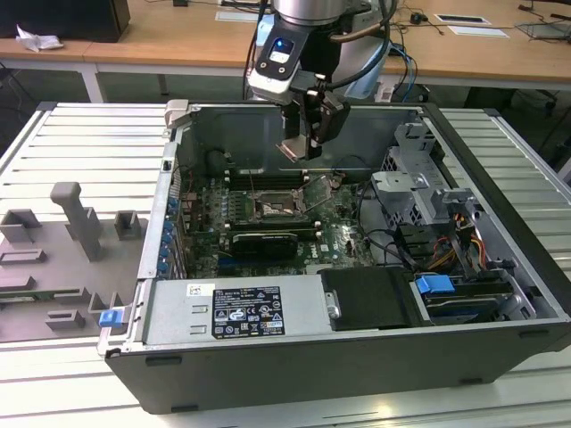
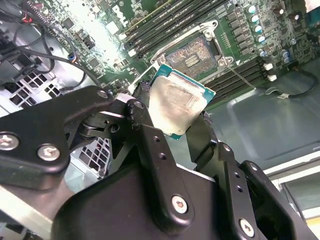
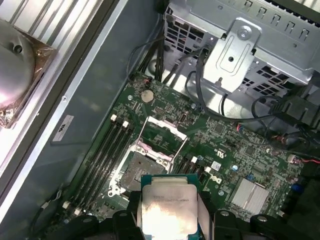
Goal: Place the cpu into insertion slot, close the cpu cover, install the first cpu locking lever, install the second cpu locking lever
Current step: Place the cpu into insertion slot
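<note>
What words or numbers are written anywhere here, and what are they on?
Only the Dell logo on the motherboard is clear enough to quote.
The black label on the silver box: print too small to read.
The cpu: faint marks on its face, blurred.
The motherboard: other white markings, too small.
The sticker on the case wall: unreadable.

Inside the open dark grey metal computer case (image 1: 268,379), the black tool (image 1: 306,150) hangs above the green circuit board (image 1: 343,236), gripping the small flat pale-beige square cpu (image 1: 292,149) well clear of the square dark silver-rimmed insertion slot (image 1: 275,208) beneath it.
</note>
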Robot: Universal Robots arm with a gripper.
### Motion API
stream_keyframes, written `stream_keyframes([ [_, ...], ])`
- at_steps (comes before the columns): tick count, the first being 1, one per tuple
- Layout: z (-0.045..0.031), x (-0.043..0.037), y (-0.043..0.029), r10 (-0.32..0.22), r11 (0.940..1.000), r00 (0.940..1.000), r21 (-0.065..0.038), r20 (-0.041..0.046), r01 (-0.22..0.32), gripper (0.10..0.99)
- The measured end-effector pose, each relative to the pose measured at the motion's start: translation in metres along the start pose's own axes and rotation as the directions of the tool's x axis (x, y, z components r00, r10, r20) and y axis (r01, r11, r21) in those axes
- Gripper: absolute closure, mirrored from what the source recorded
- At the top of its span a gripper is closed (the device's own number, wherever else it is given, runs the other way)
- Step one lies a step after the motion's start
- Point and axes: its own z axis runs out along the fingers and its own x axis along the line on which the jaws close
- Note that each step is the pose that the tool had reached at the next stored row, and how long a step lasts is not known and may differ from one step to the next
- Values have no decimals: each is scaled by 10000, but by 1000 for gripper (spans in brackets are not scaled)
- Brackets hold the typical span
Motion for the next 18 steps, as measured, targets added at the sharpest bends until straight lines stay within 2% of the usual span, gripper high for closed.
stream_keyframes([
  [8,7,0,-1,799,9968,9968,-15,67,-799,553],
  [13,11,0,-1,1282,9917,9917,-27,108,-1282,553],
  [18,16,0,-1,1834,9830,9829,-43,152,-1834,553],
])
